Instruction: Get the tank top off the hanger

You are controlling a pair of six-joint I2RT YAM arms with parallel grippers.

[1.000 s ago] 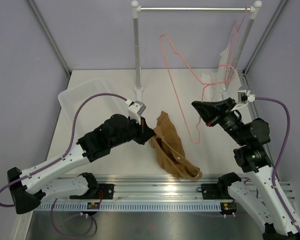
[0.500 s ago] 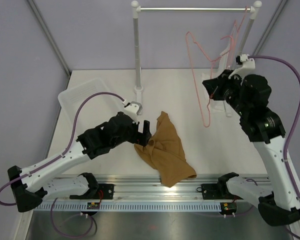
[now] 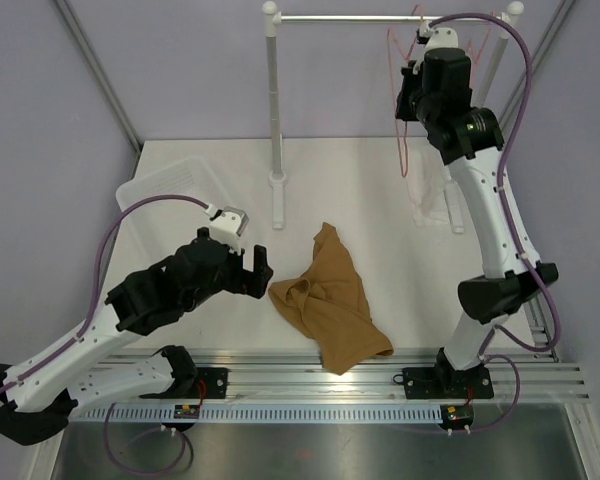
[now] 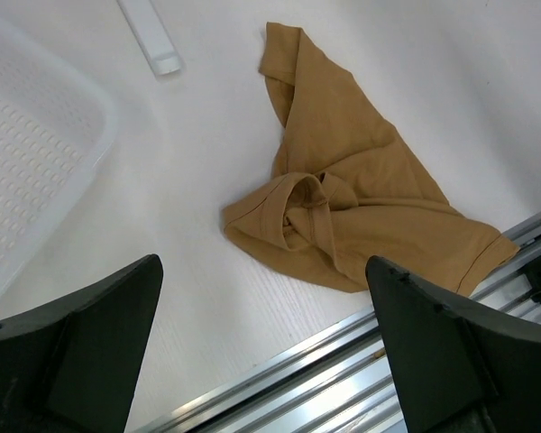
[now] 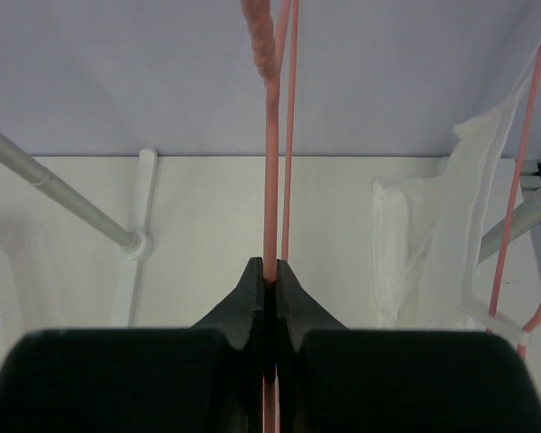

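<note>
You have one tank top (image 3: 330, 305), lying crumpled on the worktop (image 3: 380, 230). Your left claw (image 4: 261, 298) hovers spread wide just beside it. Your right claw (image 5: 270, 271), pressed together, pinches one hanger (image 5: 270, 180) up by the rail (image 3: 380, 17). A second hanger (image 5: 521, 135) carries one white garment (image 5: 415, 244).

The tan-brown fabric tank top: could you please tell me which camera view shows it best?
The left wrist view: the tan-brown fabric tank top lies crumpled mid-frame, large, with its folds plain. The top external view shows it whole but smaller. The right wrist view does not show it.
</note>
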